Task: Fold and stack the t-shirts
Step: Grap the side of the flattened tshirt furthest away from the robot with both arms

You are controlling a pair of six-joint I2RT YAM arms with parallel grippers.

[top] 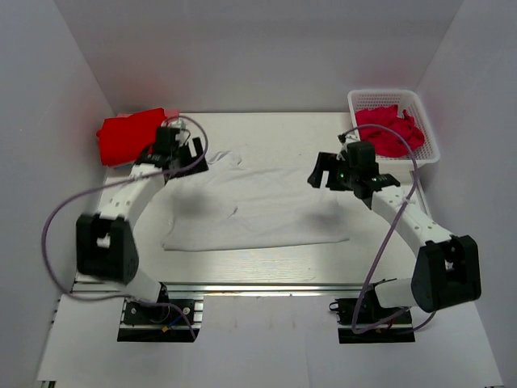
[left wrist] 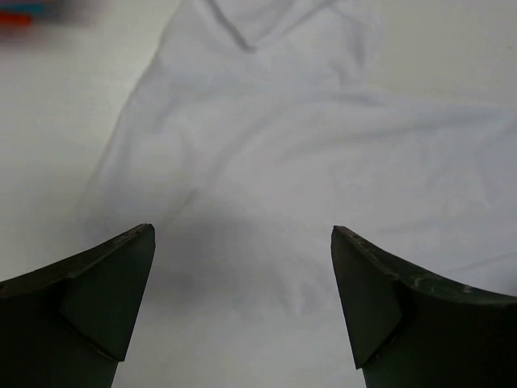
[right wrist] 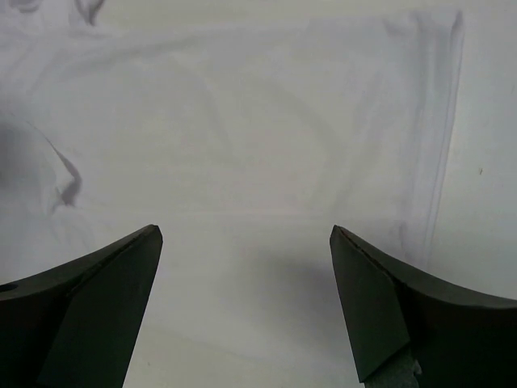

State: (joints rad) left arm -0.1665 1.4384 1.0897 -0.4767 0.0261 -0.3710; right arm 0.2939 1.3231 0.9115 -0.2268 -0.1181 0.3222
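Observation:
A white t-shirt (top: 254,206) lies spread on the table, a bit wrinkled at its far left end. It fills the left wrist view (left wrist: 307,145) and the right wrist view (right wrist: 242,121). My left gripper (top: 179,153) is open and empty above the shirt's far left corner (left wrist: 242,234). My right gripper (top: 327,174) is open and empty above the shirt's right side (right wrist: 246,234), whose hem edge (right wrist: 440,162) shows. A folded red t-shirt (top: 129,136) lies at the far left. Crumpled red t-shirts (top: 388,129) fill a white basket (top: 426,153) at the far right.
White walls enclose the table on the left, back and right. The arm bases (top: 157,311) stand at the near edge on an aluminium rail (top: 258,287). Cables loop beside each arm.

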